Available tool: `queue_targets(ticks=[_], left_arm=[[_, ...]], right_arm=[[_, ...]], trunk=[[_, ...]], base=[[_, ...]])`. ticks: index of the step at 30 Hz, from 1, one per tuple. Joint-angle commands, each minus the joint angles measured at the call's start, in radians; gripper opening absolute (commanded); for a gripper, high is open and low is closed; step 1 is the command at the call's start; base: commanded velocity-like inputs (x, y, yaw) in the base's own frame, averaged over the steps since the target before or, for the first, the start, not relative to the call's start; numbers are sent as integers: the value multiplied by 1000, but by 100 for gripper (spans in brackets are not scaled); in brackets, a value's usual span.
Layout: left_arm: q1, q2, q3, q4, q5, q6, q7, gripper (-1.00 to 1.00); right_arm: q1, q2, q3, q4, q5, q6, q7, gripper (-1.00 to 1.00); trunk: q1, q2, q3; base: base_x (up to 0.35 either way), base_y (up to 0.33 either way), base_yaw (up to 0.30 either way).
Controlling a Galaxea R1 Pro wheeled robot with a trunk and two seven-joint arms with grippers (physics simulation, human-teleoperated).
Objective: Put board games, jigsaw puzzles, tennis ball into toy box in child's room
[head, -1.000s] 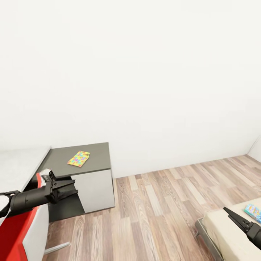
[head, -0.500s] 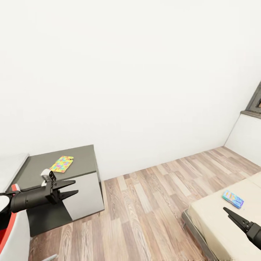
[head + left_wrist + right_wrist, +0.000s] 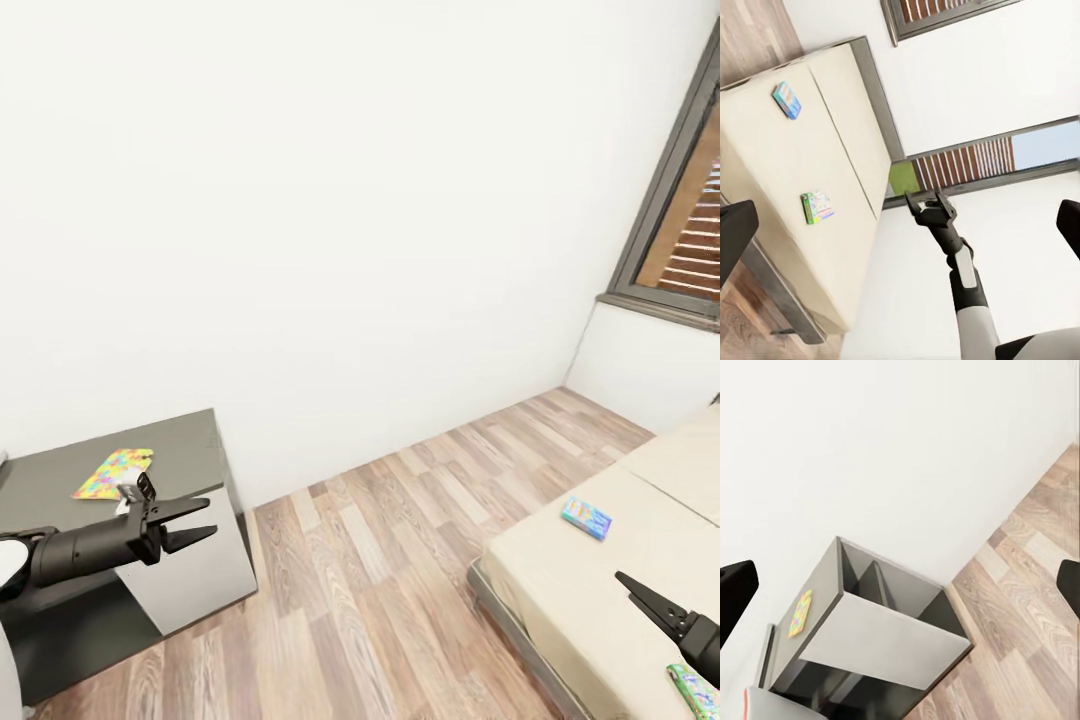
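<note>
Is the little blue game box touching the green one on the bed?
Apart. The left wrist view shows bare beige mattress between the small blue game box and the green game box.

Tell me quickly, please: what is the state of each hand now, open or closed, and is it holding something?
Left hand: open, black fingers spread, holding nothing.
Right hand: open, holding nothing.

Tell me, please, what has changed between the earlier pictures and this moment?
The head camera swung toward the bed, so the whole picture slid leftward: the jigsaw puzzle and its grey cabinet sit nearer the left edge, while a window and a green board game have come into view. Nothing was grasped or released. The blue board game lies where it was; the left hand and right hand keep their poses.
</note>
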Motion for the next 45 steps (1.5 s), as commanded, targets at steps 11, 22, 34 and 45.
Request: queue_targets(ticks=[11, 22, 34, 45], left_arm=[[-2, -7, -2, 1, -5, 1, -4, 100], [-2, -9, -2, 0, -5, 1, 1, 100], [-3, -11, -1, 0, -42, -1, 3, 100], [-4, -13, -1, 0, -48, -3, 4, 100]], right_arm=[[0, 0, 0, -1, -2, 5, 0, 100], [0, 0, 0, -1, -2, 5, 0, 100], [0, 0, 0, -1, -2, 5, 0, 100], [0, 0, 0, -1, -3, 6, 0, 100]], trunk=[[1, -2, -2], [1, -2, -2], [1, -2, -2], [1, -2, -2]], base=[[0, 0, -281], [0, 0, -281], [0, 0, -281], [0, 0, -281]])
